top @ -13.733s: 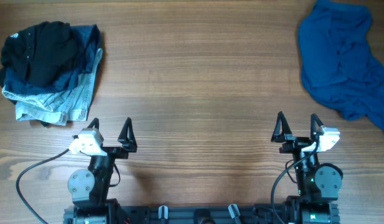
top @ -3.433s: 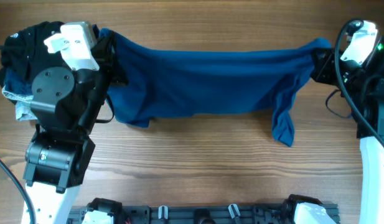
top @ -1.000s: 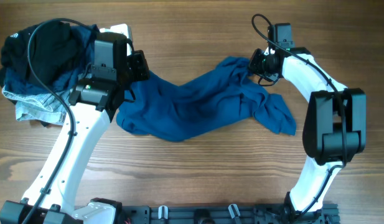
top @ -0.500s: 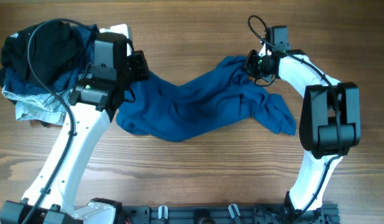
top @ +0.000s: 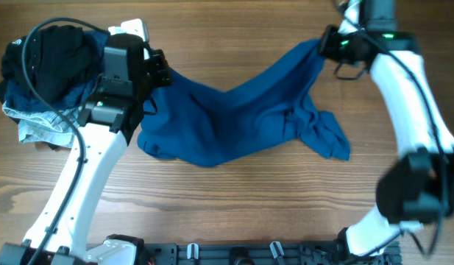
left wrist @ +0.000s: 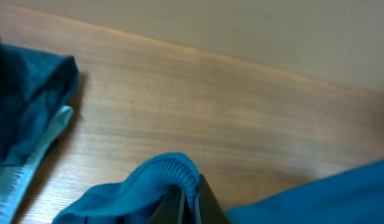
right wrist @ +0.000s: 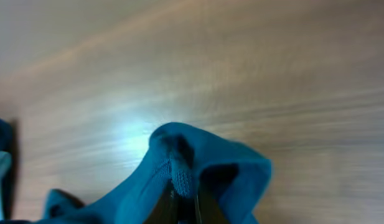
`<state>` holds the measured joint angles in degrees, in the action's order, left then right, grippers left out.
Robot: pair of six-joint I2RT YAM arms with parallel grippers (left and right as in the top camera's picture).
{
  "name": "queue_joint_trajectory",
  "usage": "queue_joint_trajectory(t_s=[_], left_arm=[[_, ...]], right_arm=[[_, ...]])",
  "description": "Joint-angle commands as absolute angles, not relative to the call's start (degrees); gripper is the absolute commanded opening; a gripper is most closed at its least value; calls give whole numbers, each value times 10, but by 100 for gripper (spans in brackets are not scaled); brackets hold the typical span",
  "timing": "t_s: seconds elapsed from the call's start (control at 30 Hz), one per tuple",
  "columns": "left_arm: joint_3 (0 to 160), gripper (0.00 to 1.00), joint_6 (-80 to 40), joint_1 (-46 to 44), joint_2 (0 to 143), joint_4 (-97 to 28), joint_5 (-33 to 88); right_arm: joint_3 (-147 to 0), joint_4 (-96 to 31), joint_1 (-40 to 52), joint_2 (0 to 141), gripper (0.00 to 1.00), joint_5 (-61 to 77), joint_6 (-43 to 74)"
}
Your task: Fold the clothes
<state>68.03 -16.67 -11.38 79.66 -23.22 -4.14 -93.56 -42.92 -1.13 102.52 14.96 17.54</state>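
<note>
Wood-grain tabletop [top: 241, 206] fills the view. At far left a black garment [top: 57, 44] lies heaped on pale jeans [top: 46, 125], just beside the left gripper [top: 159, 72], whose jaws are pinched on one edge of the clothes [top: 227, 110]. This blue cloth sags rumpled across the middle, and its far-right corner is clamped in the right gripper [top: 328, 43]. No fold looks made yet. Spreading it flat likely comes first, and the heap crowds the left side.
</note>
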Motion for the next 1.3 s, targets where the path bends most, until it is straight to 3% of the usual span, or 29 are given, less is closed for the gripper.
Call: queue_joint_trajectory(t_s=[0.0, 0.43, 0.67, 1.0, 1.27], left_arm=[[724, 4, -170, -107, 732, -229, -52], [736, 4, -175, -107, 455, -209, -43], [736, 4, -190, -107, 318, -203, 8], [738, 4, -198, -107, 267, -176, 30], [738, 4, -167, -107, 441, -75, 29]], right_arm=[[-951, -449, -43, 924, 4, 155, 146], [-971, -521, -187, 636, 4, 155, 135], [-1052, -579, -209, 547, 4, 138, 133], [-1121, -609, -209, 553, 4, 135, 136], [-1121, -552, -209, 735, 4, 175, 132]])
